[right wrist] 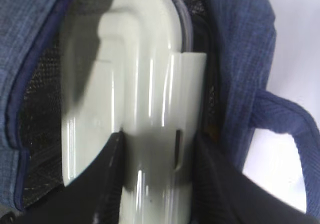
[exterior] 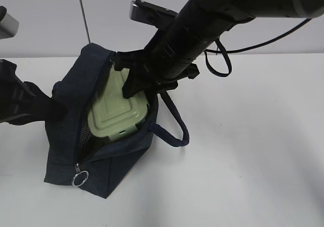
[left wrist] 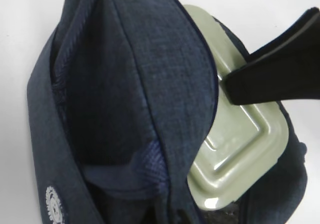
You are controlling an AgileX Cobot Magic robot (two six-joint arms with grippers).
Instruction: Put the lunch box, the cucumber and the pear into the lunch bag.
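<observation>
The navy lunch bag (exterior: 71, 130) stands open on the table. The sage-green lunch box (exterior: 119, 113) sits tilted in its mouth, partly inside. My right gripper (exterior: 132, 82) reaches down from the upper right and is shut on the far end of the box. In the right wrist view its fingers (right wrist: 107, 184) clamp the box (right wrist: 130, 84) from both sides, inside the bag (right wrist: 240, 49). My left gripper (exterior: 48, 109) holds the bag's left side. In the left wrist view fabric (left wrist: 125, 84) hides its tips, and the box (left wrist: 240, 149) shows to the right. The cucumber and pear are out of view.
The bag's ring pull (exterior: 79, 178) hangs at its near corner. Its loop handle (exterior: 174, 130) lies to the right on the white table (exterior: 253, 146). A black cable (exterior: 218, 60) hangs from the right arm. A white wall is behind.
</observation>
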